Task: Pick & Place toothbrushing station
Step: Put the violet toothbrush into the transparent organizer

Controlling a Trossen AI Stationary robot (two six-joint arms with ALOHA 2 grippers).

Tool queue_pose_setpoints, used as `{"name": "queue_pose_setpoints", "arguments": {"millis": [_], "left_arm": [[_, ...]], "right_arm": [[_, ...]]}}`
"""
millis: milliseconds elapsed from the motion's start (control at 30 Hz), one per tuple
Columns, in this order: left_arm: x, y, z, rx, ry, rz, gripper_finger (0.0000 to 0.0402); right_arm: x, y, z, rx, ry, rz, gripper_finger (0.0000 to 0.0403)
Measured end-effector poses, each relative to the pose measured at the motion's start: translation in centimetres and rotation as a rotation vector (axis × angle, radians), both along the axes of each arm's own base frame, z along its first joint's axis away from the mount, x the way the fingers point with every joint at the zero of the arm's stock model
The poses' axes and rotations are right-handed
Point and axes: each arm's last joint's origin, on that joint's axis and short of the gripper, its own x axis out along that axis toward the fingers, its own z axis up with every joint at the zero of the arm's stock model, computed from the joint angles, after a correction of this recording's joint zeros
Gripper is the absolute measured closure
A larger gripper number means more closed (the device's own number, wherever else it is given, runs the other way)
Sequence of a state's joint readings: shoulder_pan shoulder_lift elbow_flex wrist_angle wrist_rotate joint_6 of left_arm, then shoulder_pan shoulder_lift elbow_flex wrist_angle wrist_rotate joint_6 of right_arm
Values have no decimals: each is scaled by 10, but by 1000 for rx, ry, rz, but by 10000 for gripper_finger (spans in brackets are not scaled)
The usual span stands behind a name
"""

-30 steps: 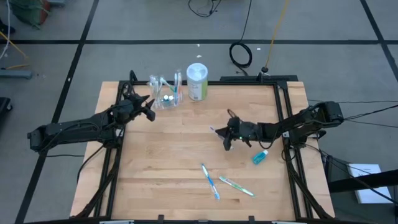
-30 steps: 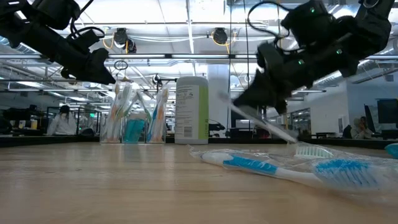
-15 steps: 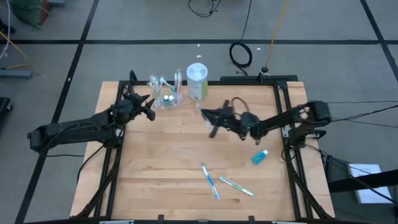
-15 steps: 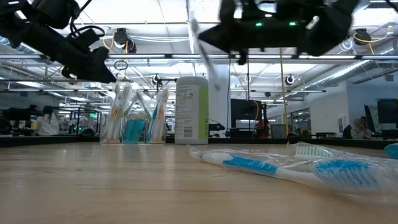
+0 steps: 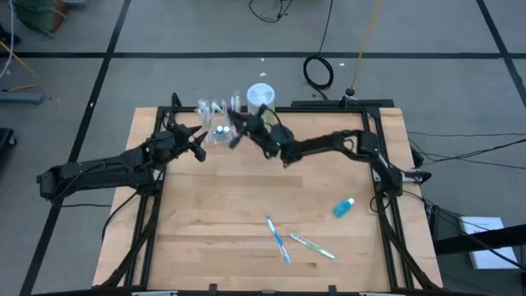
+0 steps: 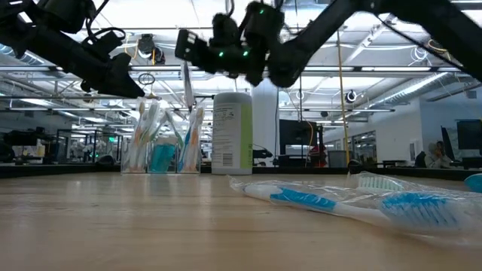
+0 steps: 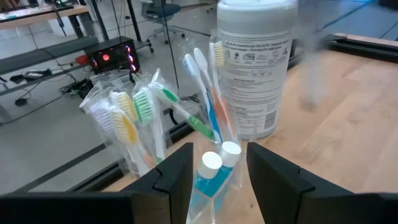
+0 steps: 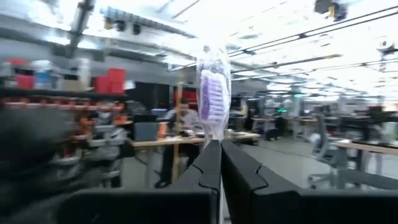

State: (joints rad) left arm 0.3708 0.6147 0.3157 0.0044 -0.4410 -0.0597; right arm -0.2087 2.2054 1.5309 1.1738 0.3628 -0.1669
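Two wrapped toothbrushes (image 5: pixel 278 239) and a blue tube (image 5: pixel 343 207) lie well in front of your right gripper (image 5: pixel 236 130), which pinches a purple-bristled toothbrush (image 8: pixel 212 99) above the clear cup (image 7: pixel 186 168). The white canister (image 7: pixel 256 65) stands just beside it. Your left gripper (image 7: pixel 217 177) hovers above and left of the cup, fingers apart; contact is unclear.

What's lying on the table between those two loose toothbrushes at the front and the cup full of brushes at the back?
Nothing: in the high view, only bare wood separates the loose toothbrushes from the clear cup. The right gripper, shut on a wrapped toothbrush, hangs over the cup.
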Motion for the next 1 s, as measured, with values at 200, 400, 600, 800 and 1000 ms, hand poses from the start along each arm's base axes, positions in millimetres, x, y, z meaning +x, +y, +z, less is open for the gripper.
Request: {"name": "queue_pose_setpoints", "arguments": {"millis": [200, 400, 600, 800, 1000], "left_arm": [[0, -1, 0, -5, 4, -26, 249], [1, -2, -1, -18, 4, -66, 250], [1, -2, -1, -10, 14, -77, 250], [2, -2, 0, 0, 10, -79, 249], [2, -2, 0, 2, 6, -79, 250]], "right_arm": [[15, -48, -13, 67, -49, -21, 403], [20, -70, -22, 86, -3, -33, 403], [26, -55, -27, -59, 110, -6, 403], [37, -18, -33, -145, 230, -78, 403], [36, -24, -38, -213, 373, -198, 403]]}}
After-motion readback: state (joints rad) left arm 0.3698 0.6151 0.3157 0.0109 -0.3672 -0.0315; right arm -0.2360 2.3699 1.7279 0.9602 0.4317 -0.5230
